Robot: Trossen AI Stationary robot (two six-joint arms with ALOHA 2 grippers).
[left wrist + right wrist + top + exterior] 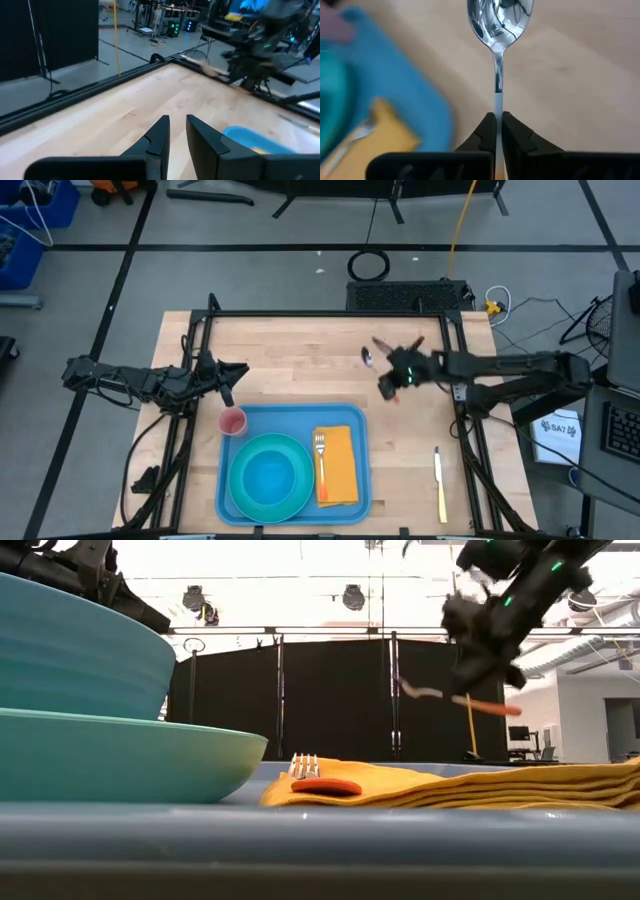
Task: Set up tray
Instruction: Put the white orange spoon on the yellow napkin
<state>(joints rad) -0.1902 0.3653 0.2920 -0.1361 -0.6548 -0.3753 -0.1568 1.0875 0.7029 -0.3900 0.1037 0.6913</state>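
Starting at the left, our left gripper (232, 376) hangs over bare wood just beyond the tray's far left corner, its jaws a little apart and holding nothing; we judge it is parked there to keep clear of the other arm's path. Just beside it stands the pink cup (232, 421) on the tray's far left corner, where a drink belongs. The tray (292, 414) itself lies at the near middle of the table (300, 350), and on it the teal plate (269, 475) fills the left part with the yellow-orange napkin (338, 466) to its right, the fork (321, 458) laid along the napkin's left edge. Further right, above the open wood beyond the tray, our right gripper (390, 383) has its jaws clamped on the handle of the spoon (499, 25), bowl pointing away, lifted clear of the table, likely so we can carry it to the napkin. Farthest right, the knife (439, 483) lies on the table, well apart from the tray, not yet placed.
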